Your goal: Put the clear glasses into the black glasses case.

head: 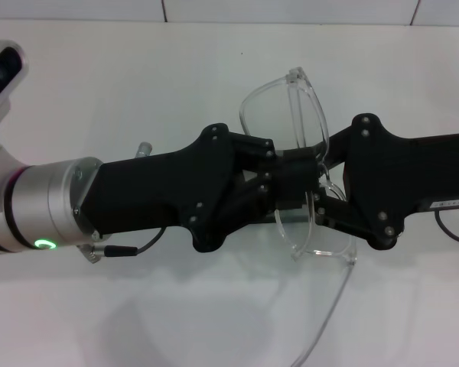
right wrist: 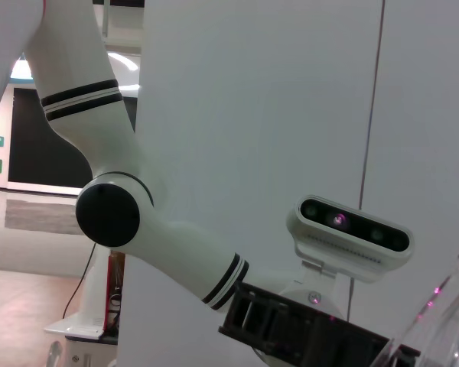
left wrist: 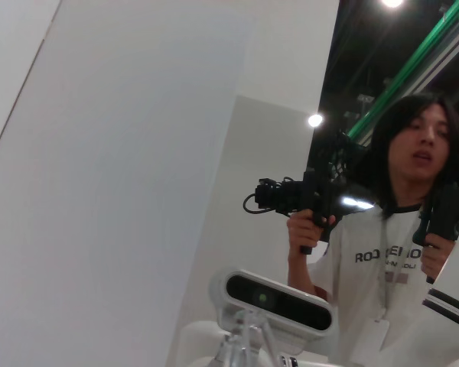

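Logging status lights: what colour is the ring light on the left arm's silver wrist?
Green ring light, clearest in the head view.

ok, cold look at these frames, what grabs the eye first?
Both black tools meet mid-frame over the white table: the left tool and the right tool are each clamped on the clear glasses, held up between them. No glasses case shows. The left wrist view catches a person holding handheld controllers.

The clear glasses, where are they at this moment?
In the head view, the clear glasses hang mid-frame above the white table, between the left gripper and right gripper.
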You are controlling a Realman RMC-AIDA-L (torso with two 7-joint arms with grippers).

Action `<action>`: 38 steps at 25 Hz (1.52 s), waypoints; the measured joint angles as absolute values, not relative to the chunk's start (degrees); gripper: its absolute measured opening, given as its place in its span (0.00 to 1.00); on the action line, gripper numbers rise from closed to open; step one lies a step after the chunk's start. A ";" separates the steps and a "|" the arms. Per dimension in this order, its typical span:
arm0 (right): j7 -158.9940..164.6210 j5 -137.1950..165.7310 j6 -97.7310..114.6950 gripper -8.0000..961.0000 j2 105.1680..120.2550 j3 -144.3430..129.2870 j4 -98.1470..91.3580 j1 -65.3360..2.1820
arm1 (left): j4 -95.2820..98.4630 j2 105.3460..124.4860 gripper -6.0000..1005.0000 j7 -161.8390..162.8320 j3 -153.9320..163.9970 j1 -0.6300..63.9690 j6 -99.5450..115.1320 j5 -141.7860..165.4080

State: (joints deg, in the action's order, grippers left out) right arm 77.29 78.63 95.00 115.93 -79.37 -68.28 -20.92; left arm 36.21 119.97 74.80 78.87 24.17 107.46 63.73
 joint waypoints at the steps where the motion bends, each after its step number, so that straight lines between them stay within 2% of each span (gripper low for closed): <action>1: 77.22 78.62 94.95 0.11 115.93 -79.31 -68.11 -20.92 | 36.21 119.97 0.10 74.71 78.98 24.17 107.50 63.73; 13: 75.12 78.55 94.96 0.11 115.70 -74.22 -63.80 -20.69 | 36.60 119.91 0.10 73.23 79.65 23.69 109.49 63.33; 29: 74.63 75.09 118.81 0.11 115.40 -46.60 -55.32 -20.68 | 36.18 119.66 0.10 69.23 73.44 21.94 109.28 61.72; 38: 74.99 63.67 119.86 0.11 115.55 -45.82 -49.57 -21.05 | 33.38 119.77 0.09 63.54 77.41 21.62 110.12 62.22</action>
State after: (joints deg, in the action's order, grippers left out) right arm 74.99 63.67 119.86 115.55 -45.82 -49.57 -21.05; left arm 33.38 119.77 63.54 77.41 21.62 110.12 62.22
